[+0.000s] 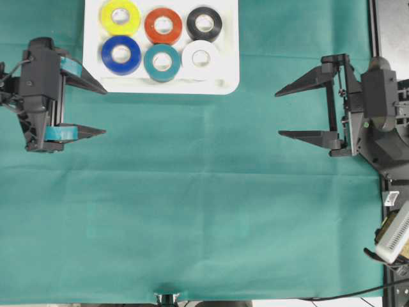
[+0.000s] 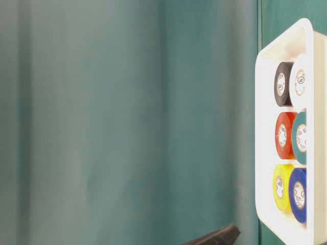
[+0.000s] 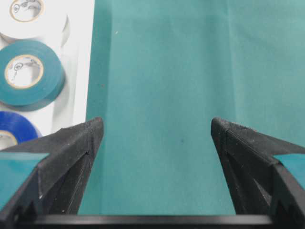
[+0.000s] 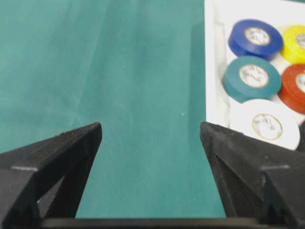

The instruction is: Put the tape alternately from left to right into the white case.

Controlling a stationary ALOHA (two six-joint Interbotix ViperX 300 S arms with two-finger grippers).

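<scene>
Lighting: even, bright, diffuse, apparently from above; the green cloth (image 1: 211, 192) shows soft fold shading only. Shadows: short and faint under the tape rolls (image 1: 162, 39) inside the white case (image 1: 231, 82). Glare: case rim nearly blown out in the table-level view, its detail lost. Focus: overhead view sharp; table-level view soft, near cloth blurred into vertical streaks. Wrist views: cloth and rolls clear, close black fingers (image 3: 71, 152) slightly soft, grainy.

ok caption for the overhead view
Six tape rolls fill the white case; left gripper and right gripper open, empty.
</scene>
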